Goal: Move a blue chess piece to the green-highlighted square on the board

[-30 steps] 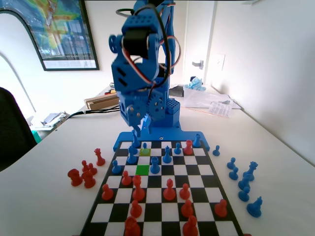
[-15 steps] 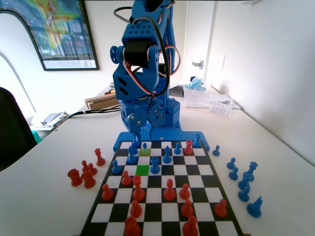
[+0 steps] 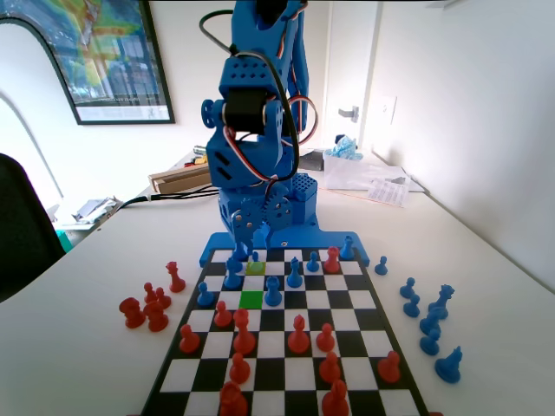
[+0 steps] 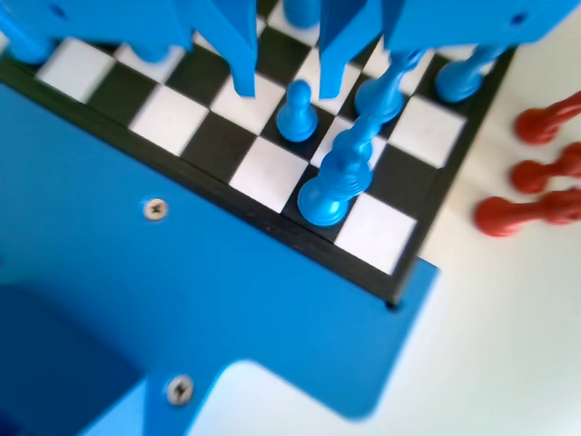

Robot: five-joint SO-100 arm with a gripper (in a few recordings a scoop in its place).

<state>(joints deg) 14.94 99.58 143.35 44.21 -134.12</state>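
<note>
The blue chess piece sits between the tool's spread, empty jaws, which risk toppling the tall blue piece just beside it.

The blue arm stands folded over, its wrist bent steeply down. The gripper hangs low with its two fingers spread apart, pointing downward, nothing gripped between them. In the fixed view the gripper sits just beneath the wrist.

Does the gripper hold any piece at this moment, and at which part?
Nothing is held. In the wrist view the gripper is open, its jaws apart on either side of the blue chess piece without touching it.
</note>
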